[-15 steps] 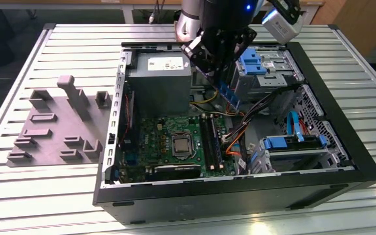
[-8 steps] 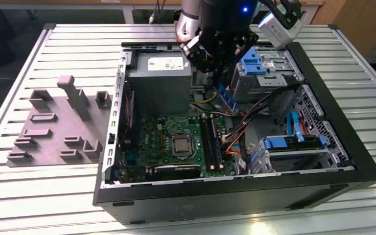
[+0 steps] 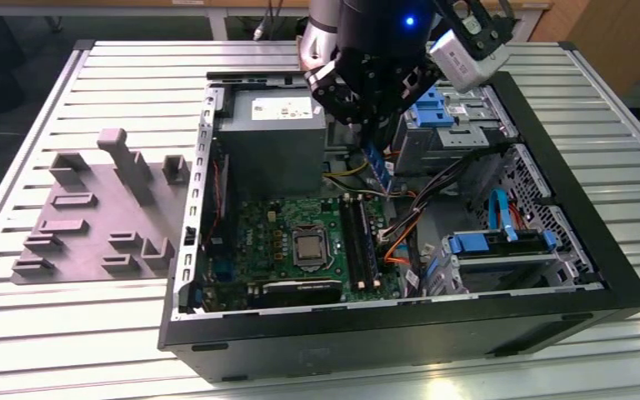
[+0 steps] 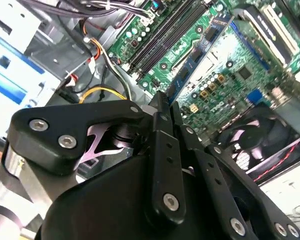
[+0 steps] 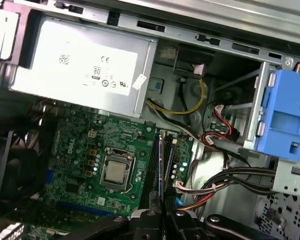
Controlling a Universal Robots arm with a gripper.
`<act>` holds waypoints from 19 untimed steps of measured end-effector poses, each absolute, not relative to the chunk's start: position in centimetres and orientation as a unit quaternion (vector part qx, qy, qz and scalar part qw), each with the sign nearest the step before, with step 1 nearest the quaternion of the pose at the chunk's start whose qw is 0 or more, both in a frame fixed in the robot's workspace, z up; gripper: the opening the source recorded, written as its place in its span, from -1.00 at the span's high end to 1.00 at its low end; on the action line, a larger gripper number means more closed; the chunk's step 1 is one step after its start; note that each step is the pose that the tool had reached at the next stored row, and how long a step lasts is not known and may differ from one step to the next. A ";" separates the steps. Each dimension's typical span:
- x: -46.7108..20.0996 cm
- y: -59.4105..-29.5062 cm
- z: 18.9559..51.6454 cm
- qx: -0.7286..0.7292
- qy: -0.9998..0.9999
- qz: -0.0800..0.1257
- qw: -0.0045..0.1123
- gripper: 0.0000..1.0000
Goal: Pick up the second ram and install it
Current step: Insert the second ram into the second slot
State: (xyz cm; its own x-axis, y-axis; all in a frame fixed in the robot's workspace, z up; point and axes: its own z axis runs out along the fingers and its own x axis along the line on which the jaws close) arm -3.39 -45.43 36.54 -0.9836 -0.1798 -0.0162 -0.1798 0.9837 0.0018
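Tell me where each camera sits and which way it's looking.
Exterior view: off the arm, high up, looking down into the open computer case; shows the arm holding the second ram.
First wrist view: on the wrist, looking past the fingers at the motherboard and power supply.
Second wrist view: on the wrist, looking along the fingers towards the memory slots.
All three share the motherboard.

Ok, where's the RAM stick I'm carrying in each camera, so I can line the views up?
Exterior view: the second ram hangs under the gripper, beside the power supply.
First wrist view: edge-on, over the memory slots.
Second wrist view: its broad blue face, reaching up and right from the fingertips.
Shared landmark: the memory slots.
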 end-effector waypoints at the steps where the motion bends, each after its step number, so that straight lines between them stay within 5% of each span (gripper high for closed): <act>1: -3.4 -45.4 36.5 -0.081 0.997 0.002 0.008 0.72; 19: -3.3 -45.4 35.2 0.022 1.000 0.000 0.010 0.72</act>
